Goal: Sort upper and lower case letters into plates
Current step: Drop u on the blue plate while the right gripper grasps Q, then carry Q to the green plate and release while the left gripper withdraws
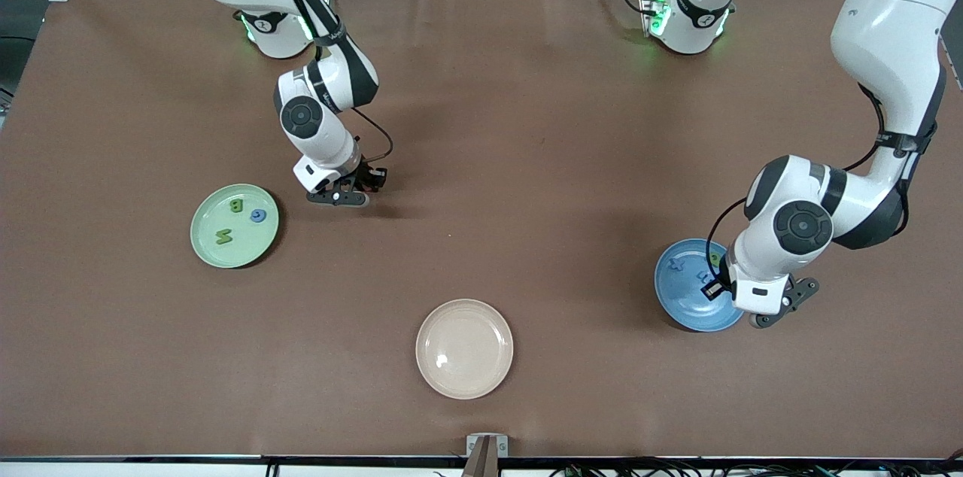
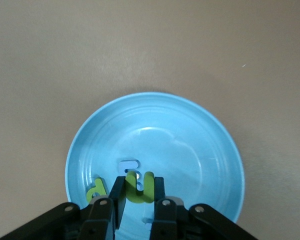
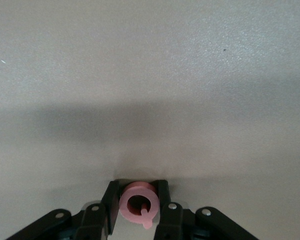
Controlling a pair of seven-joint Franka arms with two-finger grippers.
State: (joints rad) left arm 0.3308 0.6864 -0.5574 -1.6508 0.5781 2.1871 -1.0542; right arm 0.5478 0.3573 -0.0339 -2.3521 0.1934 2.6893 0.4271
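Observation:
The light green plate [image 1: 234, 251] lies toward the right arm's end and holds a green letter B [image 1: 238, 205], a small blue letter [image 1: 258, 216] and another green letter [image 1: 223, 236]. My right gripper [image 1: 359, 187] is beside that plate, low over bare table, shut on a pink letter Q [image 3: 139, 204]. The blue plate [image 1: 688, 304] lies toward the left arm's end. My left gripper [image 1: 741, 308] is over the inside of it, shut on a green letter u [image 2: 135, 194]. A green letter [image 2: 96, 190] and two pale blue letters [image 2: 128, 165] lie in this plate [image 2: 200, 145].
A cream-beige plate [image 1: 464, 348] with nothing in it lies near the front edge of the brown table, between the two other plates. Both arm bases stand along the edge farthest from the front camera.

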